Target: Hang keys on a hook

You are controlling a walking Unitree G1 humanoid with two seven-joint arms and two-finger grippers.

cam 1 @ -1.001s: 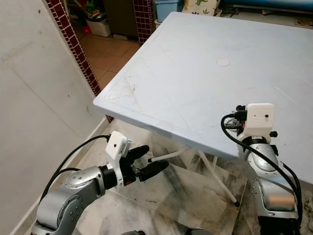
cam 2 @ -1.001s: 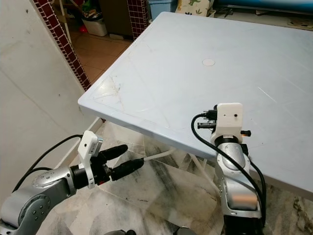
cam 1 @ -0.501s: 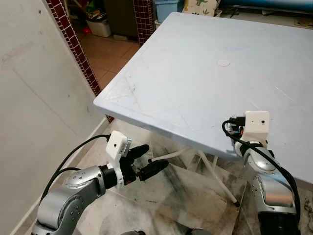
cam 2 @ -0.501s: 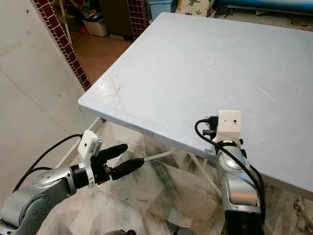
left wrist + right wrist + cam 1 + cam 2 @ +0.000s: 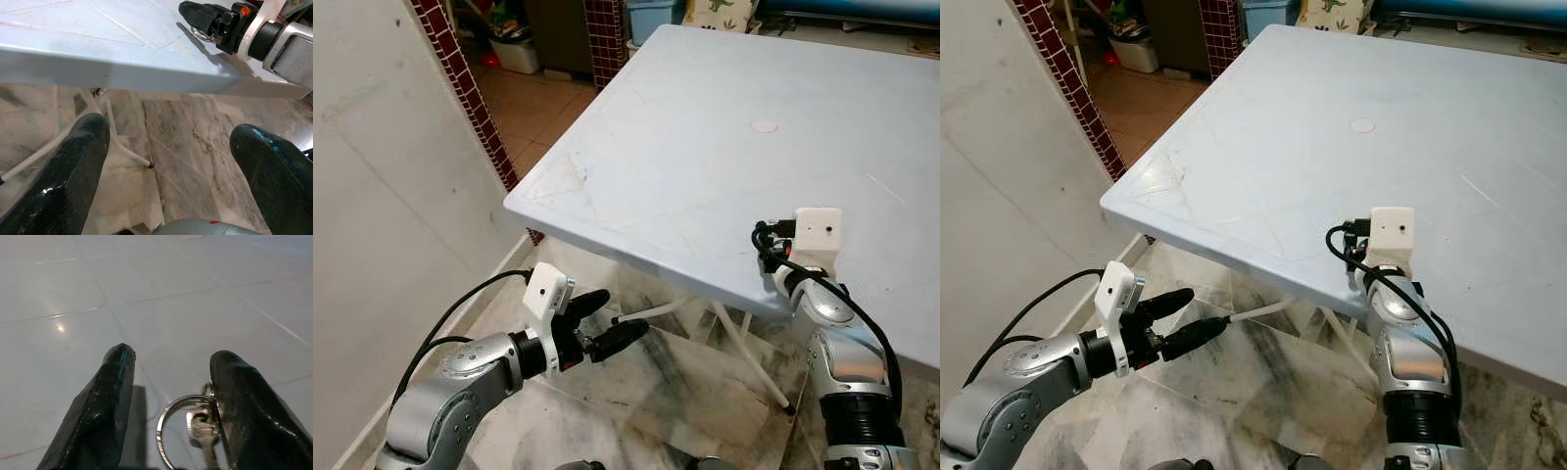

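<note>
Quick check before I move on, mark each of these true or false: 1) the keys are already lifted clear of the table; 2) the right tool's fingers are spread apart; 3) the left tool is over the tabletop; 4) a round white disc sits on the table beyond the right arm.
1) False. The silver key ring with keys lies on the pale blue plastic table, between the fingers of the right tool.
2) True. There is a clear gap between the two black fingers, and they are not closed on the ring.
3) False. The left tool is below the table's edge, over the marble floor.
4) True. The round white disc sits farther out on the table.
</note>
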